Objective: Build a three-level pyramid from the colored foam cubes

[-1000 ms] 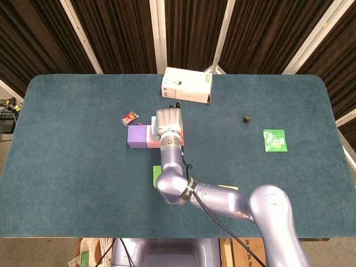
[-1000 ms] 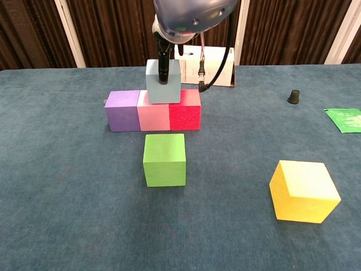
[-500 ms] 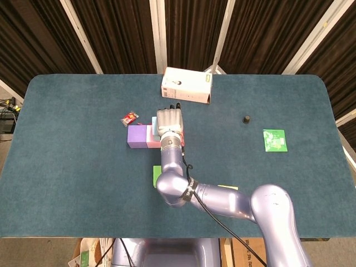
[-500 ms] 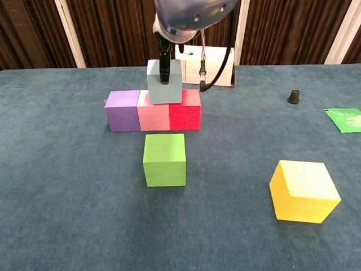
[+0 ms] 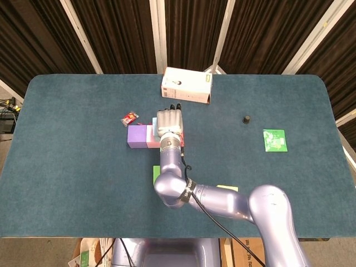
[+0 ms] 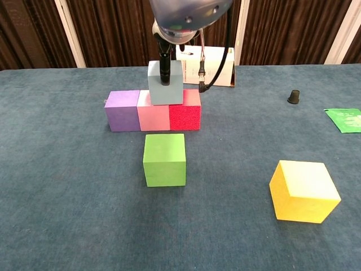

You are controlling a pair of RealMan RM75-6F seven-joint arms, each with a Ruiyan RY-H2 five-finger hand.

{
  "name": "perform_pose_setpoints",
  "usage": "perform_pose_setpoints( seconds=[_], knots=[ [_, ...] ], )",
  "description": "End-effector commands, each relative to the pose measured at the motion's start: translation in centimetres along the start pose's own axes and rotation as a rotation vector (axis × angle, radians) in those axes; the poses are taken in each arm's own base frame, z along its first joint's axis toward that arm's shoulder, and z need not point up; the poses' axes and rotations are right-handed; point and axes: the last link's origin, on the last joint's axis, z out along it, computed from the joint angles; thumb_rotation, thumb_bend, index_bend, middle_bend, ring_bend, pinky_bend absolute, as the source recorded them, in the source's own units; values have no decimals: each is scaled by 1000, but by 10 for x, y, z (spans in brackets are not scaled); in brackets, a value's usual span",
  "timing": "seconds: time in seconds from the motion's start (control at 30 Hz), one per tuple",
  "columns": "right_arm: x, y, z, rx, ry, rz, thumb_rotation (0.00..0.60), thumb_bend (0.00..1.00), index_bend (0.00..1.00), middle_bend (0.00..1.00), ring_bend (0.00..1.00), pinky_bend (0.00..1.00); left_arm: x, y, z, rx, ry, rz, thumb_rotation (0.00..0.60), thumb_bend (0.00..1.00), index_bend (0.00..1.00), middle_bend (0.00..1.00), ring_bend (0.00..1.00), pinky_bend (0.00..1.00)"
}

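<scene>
A purple cube, a pink cube and a red cube stand in a row on the table. My right hand holds a grey-blue cube over the seam between pink and red, with a dark finger across its front face. I cannot tell whether it touches the row. A green cube sits alone in front of the row and a yellow cube lies at the near right. From the head view the hand hides the red cube. My left hand is out of both views.
A white box stands behind the row, close to the hand. A small red wrapper lies behind the purple cube. A black knob and a green packet lie to the right. My right arm crosses above the green cube.
The grey-blue cube has shifted slightly to the right with my right hand. The other cubes have stayed put.
</scene>
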Motion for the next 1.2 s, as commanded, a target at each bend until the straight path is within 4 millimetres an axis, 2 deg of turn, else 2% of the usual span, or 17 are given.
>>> perform_pose_setpoints(
  seconds=[0.03,1.2],
  knots=[
    [0,-1,-1,-2,-1,-1,600,324,287,242,82,0,0,0,0,2,0,-1,600,298,70,0,0,0],
    [-2,-7,0,-9,-14,16,600,324,231,184,15,0,0,-1,2,13,-1,0,600,298,72,0,0,0]
  ],
)
